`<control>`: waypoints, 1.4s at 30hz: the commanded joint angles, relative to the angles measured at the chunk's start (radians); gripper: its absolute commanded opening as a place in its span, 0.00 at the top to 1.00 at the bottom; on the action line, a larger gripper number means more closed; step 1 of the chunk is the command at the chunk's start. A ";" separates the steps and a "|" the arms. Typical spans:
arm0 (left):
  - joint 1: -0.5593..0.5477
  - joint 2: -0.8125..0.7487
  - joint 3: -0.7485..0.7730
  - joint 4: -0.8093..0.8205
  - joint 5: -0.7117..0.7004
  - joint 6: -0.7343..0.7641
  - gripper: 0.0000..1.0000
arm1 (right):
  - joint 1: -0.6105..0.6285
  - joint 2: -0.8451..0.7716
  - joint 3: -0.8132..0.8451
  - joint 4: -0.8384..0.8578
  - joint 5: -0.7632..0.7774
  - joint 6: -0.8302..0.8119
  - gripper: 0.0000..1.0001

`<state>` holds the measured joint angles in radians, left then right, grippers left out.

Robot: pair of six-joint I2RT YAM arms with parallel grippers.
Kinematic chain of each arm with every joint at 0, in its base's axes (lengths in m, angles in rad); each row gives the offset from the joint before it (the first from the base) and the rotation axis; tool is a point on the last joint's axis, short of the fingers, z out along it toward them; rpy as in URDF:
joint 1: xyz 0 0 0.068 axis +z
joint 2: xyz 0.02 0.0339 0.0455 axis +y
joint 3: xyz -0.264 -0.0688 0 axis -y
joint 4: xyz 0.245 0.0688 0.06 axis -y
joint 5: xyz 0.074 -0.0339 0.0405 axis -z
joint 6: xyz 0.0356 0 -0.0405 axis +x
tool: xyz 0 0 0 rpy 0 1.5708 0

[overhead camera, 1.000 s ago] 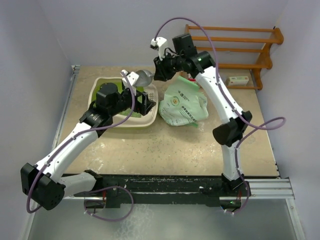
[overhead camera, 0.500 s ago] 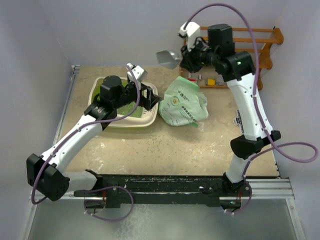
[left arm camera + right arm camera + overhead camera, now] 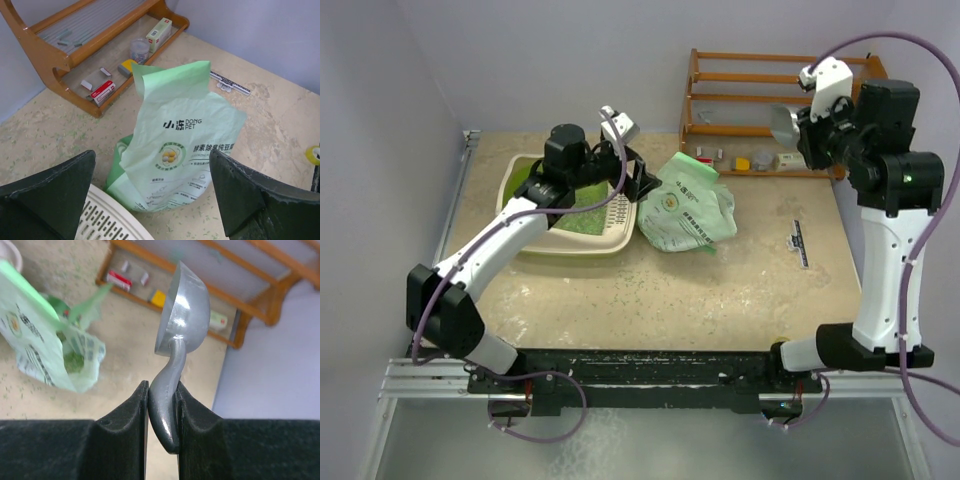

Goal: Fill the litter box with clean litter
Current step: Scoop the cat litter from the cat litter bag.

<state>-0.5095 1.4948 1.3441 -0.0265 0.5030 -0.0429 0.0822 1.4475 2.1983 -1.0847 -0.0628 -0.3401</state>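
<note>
I am working over the table (image 3: 720, 300). On it the litter box (image 3: 530, 245) is sitting at the far left, with the pale green bag (image 3: 690, 215) slumped just beside its right end. The litter (image 3: 582, 222) is showing as a green patch on the box floor, so I judge the fill as partly done. More pellets are visible through the bag's mouth in my right wrist view.

As I read it, the step in hand is getting another scoopful. To do that well, I am planning to pinch the bag's upright flap with my left side and hold the mouth wide. That way the metal scoop (image 3: 182, 310) can go in cleanly. I also want to bring the scoop down level, because it is now riding high near the wooden rack (image 3: 760, 100), well apart from the bag, with its bowl turned on edge. A tilted bowl would spill over the table on the way to the box. I cannot tell whether anything is lying in the bowl.

My left gripper (image 3: 152, 165) is hovering over the slotted rim, its 2 fingers spread wide, touching nothing and framing the bag ahead. My right gripper (image 3: 161, 390) is pinching the scoop's curved handle, both pads pressed against it.
</note>
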 commanded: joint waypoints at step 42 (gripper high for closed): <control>0.002 0.524 0.485 0.042 0.453 -0.161 0.96 | -0.429 -0.049 -0.573 -0.098 -0.804 0.090 1.00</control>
<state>-0.5106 2.0441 1.7786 -0.0559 0.9230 -0.1707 -0.3546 1.3975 1.6073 -1.2194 -0.7826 -0.2207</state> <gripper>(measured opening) 0.117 0.242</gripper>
